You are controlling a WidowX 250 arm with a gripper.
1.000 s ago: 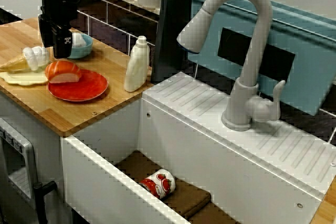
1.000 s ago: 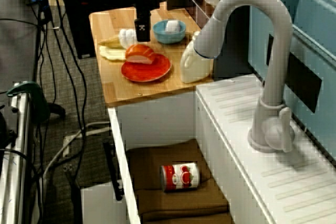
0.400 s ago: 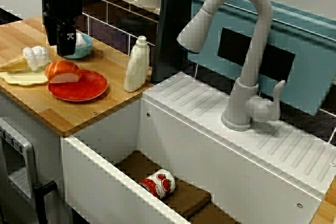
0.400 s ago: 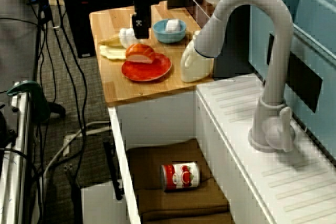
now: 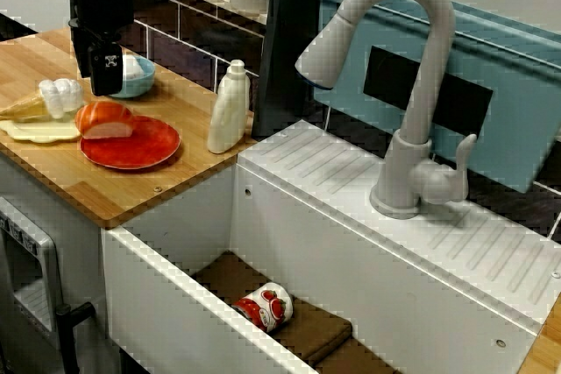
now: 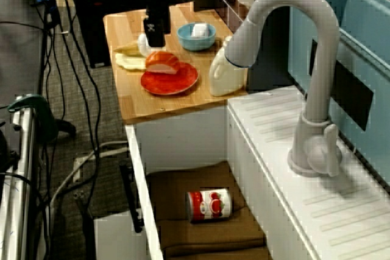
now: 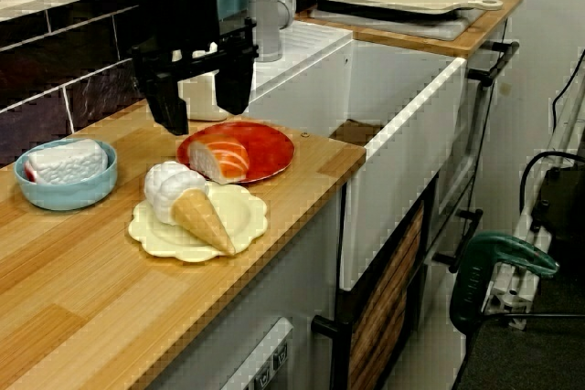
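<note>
From my end, the view along the tabletop shows the pincer (image 7: 203, 114) hanging above the wooden tabletop (image 7: 91, 271), its two black fingers (image 7: 170, 107) spread wide and pointing straight down, with nothing between them; it touches nothing.

The nearest thing is the ice cream cone (image 7: 187, 205), which lies flat on a pale scalloped plate (image 7: 249, 215) close to the tabletop's front edge; its long axis runs at a slant across the plate; the white scoop end faces the back wall and the blue bowl (image 7: 64, 194), while the cone's tip points towards the front edge and away from the sink; the scoop sits just below and in front of the pincer's fingers in this view, clear of them.

In the high view over the faucet, the pincer (image 6: 153, 31) overlaps the scoop (image 6: 144, 44); I cannot tell from there how high above it the pincer hangs.

Just beside the pale plate, on the sink side, a red plate (image 7: 274, 148) carries a piece of salmon sushi (image 7: 219, 160); the two plates look to be touching or nearly so; the blue bowl, holding a white block, stands well apart nearer the wall.

In the view across the sink, a white bottle (image 5: 228, 109) stands upright at the tabletop's sink end, and a red and white can (image 5: 266, 306) lies on its side in the basin
</note>
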